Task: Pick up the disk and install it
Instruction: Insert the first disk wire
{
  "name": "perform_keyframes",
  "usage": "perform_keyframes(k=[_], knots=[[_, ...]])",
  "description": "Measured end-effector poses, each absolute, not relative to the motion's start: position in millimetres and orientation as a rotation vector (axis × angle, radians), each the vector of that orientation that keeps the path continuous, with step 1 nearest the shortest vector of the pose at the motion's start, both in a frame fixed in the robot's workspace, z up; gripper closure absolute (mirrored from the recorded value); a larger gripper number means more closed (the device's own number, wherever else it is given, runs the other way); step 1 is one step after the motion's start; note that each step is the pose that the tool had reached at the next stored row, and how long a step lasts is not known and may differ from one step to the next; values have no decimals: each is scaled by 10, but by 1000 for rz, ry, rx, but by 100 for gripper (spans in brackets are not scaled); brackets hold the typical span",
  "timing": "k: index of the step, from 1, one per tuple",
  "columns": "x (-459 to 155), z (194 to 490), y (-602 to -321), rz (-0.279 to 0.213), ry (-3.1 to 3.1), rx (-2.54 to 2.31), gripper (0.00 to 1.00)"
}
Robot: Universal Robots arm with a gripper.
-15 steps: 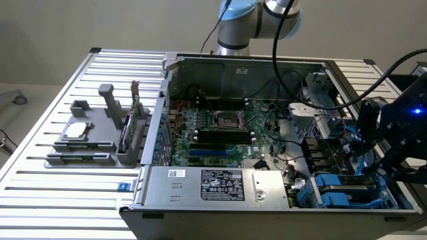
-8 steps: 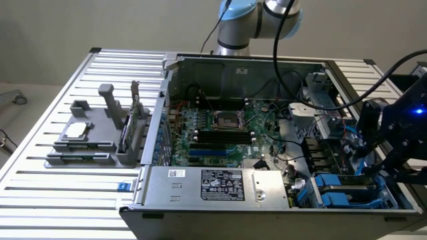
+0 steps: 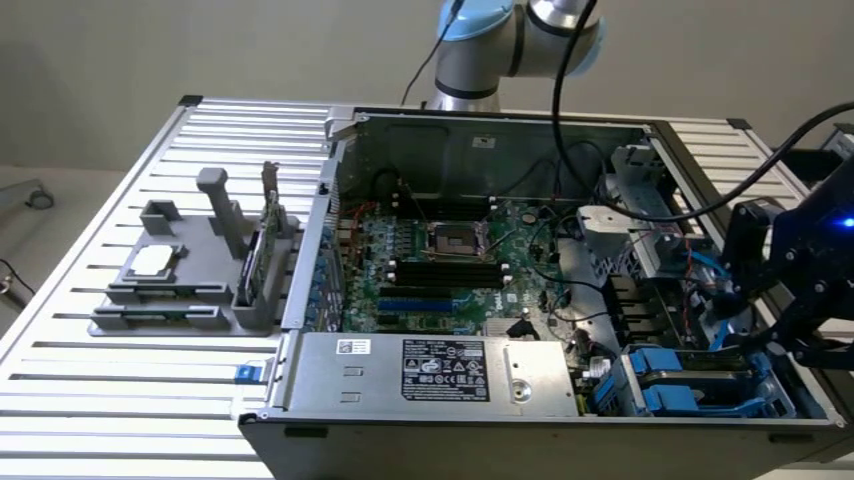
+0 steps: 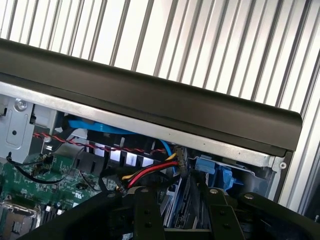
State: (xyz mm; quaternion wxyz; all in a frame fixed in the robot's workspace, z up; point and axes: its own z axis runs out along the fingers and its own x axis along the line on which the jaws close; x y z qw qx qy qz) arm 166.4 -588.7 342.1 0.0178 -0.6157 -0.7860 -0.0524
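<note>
Installing looks to be the step in hand: at the exterior view's lower right, inside the open computer case, above the blue drive bay, the gripper seems to clasp the disk edge-on. Seating it calls for square alignment with the bay.

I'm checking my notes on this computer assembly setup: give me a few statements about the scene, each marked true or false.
1. The computer case lies open, showing a green circuit board. True.
2. A small square chip rests on the grey holder beside the case. True.
3. The gripper hangs above the grey holder. False: it is down at the blue drive bays in the case's corner.
4. The table under the case is wooden. False: it is slatted metal.
</note>
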Motion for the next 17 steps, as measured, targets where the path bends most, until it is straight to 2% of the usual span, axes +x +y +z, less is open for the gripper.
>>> perform_keyframes(k=[8, 17], knots=[[1724, 3421, -5887, -148, -2436, -1909, 61], [1775, 3421, -5895, -103, -2413, -1895, 61]])
